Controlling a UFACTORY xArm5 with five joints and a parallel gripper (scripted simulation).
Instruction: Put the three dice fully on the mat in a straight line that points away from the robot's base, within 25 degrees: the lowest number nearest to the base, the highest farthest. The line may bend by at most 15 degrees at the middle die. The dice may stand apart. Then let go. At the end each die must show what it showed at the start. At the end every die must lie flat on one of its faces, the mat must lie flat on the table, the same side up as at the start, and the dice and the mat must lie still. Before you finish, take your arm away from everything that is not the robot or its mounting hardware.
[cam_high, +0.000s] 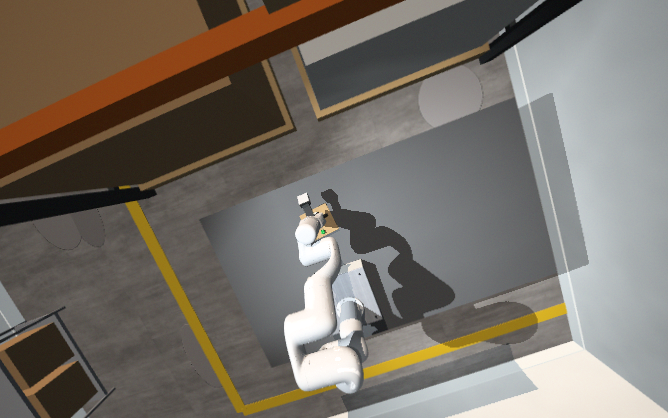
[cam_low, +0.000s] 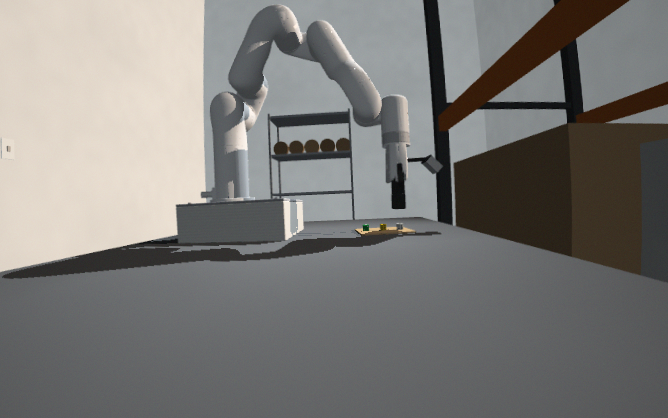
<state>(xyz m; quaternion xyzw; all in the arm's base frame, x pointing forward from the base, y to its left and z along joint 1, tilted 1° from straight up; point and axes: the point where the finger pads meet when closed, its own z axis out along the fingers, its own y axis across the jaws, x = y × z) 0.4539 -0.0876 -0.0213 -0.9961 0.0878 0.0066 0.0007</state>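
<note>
A tan mat lies flat on the grey table, out in front of the robot's base. Three small dice stand on it in a row: a green die nearest the base, a yellow die in the middle, a grey-white die farthest. Their pips are too small to read. My gripper hangs well above the grey-white die, pointing down, fingers narrowly apart with nothing between them. From above, the arm covers most of the mat; only the green die shows.
A small camera box sticks out from the wrist. The base block stands at the table's near side. A black post and a brown crate stand beyond the table's edge. A shelf rack stands behind.
</note>
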